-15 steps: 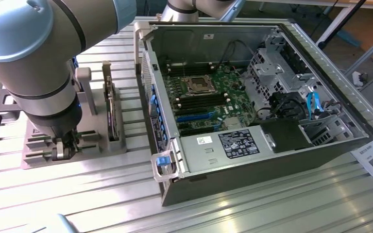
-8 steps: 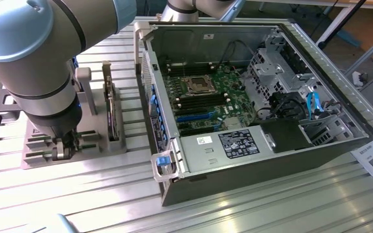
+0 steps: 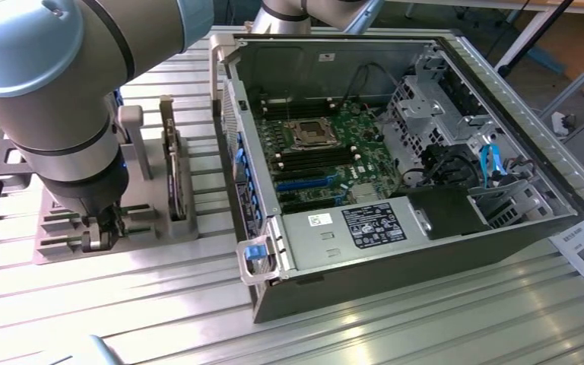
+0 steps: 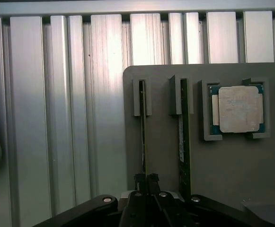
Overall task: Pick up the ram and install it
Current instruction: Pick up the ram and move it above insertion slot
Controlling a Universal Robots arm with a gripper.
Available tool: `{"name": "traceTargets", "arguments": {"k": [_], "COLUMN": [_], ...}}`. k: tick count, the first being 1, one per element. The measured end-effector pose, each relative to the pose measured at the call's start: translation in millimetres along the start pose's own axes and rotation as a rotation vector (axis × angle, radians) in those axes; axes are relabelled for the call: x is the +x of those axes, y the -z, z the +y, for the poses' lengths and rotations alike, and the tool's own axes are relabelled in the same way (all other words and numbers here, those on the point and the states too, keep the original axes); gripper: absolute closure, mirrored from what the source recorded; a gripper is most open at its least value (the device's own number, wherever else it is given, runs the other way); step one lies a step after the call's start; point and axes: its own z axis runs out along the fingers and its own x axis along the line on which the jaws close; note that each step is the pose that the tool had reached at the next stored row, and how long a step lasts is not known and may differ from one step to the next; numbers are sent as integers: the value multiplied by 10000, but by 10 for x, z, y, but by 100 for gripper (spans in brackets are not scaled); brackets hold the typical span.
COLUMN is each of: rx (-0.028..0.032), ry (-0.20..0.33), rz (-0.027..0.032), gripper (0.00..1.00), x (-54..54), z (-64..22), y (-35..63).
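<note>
Pinching with the tool (image 4: pixel 146 178) the thin ram (image 4: pixel 143 135), upright in a slot of the grey holder (image 4: pixel 161 156). Just beside a second stick (image 4: pixel 182 137) in that holder, near the square chip (image 4: pixel 236 109).

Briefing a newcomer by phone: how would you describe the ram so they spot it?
Find the grey holder plate on the ribbed metal table beside the open computer case. The ram stands on edge in the slot nearest the plate's edge, the gripper shut on it. It is the thinnest strip, slimmer than the dark card beside it, unlike the square silver processor.
</note>
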Motion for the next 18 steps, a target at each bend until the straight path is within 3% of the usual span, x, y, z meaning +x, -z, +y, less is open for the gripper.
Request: {"name": "traceTargets", "arguments": {"k": [6,11,18], "rx": [1,-3,-2], "ry": [0,2,2], "rz": [-3,-63,-69], "gripper": [88,88,88], "x": [0,2,2], "z": [0,0,0], "y": [0,0,4]}}
